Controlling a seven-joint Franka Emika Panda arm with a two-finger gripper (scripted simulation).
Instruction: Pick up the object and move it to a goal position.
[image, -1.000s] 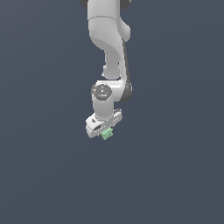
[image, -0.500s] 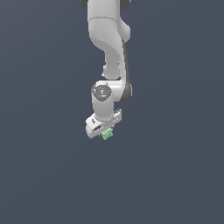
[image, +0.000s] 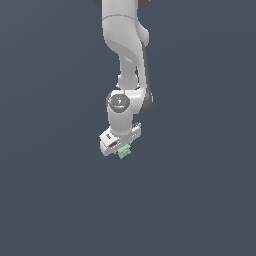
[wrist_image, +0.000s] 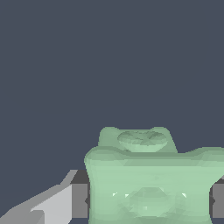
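The small light-green blocky piece (image: 124, 151) sits between my fingers, at the very tip of my arm. In the wrist view the green piece (wrist_image: 151, 179) fills much of the frame: smooth, matte, plastic-looking, w/ rounded lumpy edges. It reads as a wide lower block w/ a narrower raised part on the far side, and that raised part carries a shallow oval dimple. A second soft round dent shows on the near face, w/ two tiny bright specks beside it. Colour is an even pale mint, slightly darker in the hollows.

My white two-finger pincer (image: 121, 148) is closed down to the width of the piece and has hold of it. In the wrist view dark grey finger pads (wrist_image: 79, 200) press flat against both of its side faces, no gap visible on either side. The pad is rectangular and flat; the light grey finger body behind it is angular and smooth.

In the exterior view the piece hangs just under the pincer's crossbar, tilted a bit, much smaller than the hand above it. Above that comes my glossy white arm (image: 125, 45): rounded tube-like links, a round grey cap on the wrist joint, a dark band along one side.

Backdrop is a plain, flat, dark slate-blue field (image: 45, 200) all round, no texture; can't tell if the piece touches any surface.
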